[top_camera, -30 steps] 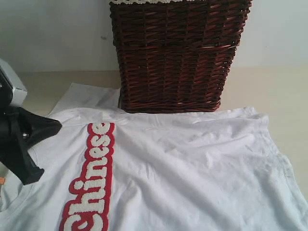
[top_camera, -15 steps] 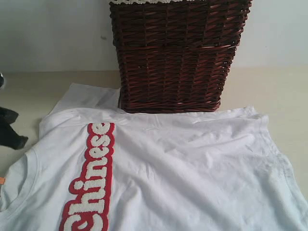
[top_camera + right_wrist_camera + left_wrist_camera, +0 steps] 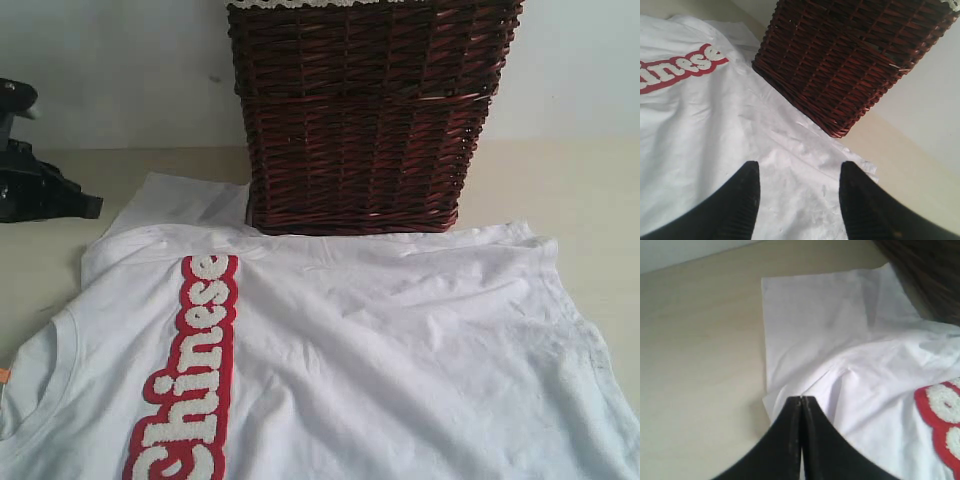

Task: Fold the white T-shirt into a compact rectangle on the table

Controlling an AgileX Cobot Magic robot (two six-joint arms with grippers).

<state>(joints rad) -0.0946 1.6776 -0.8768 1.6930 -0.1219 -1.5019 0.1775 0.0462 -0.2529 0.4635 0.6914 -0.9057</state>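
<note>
Exterior view: one white T-shirt (image 3: pixel 380 350) lies spread over the table (image 3: pixel 600 190), front up and lightly creased. The fuzzy word "Chinese" (image 3: pixel 190 370) runs along it in thick red outline, and a small orange tag (image 3: pixel 3 375) shows at the collar edge. One dark wicker basket (image 3: pixel 365 110) stands at the shirt's far hem (touching or just beside it; I cannot tell). The left gripper (image 3: pixel 90 206) hangs by the left edge, apart from the cloth.

Left wrist view: one sleeve (image 3: pixel 815 325) lies flat on the table. The black fingers are pressed together, with nothing between them.

Right wrist view: the right gripper (image 3: pixel 799 172) hangs over the shirt near the basket, its two fingers (image 3: pixel 746 200) spread wide and gripping nothing.
</note>
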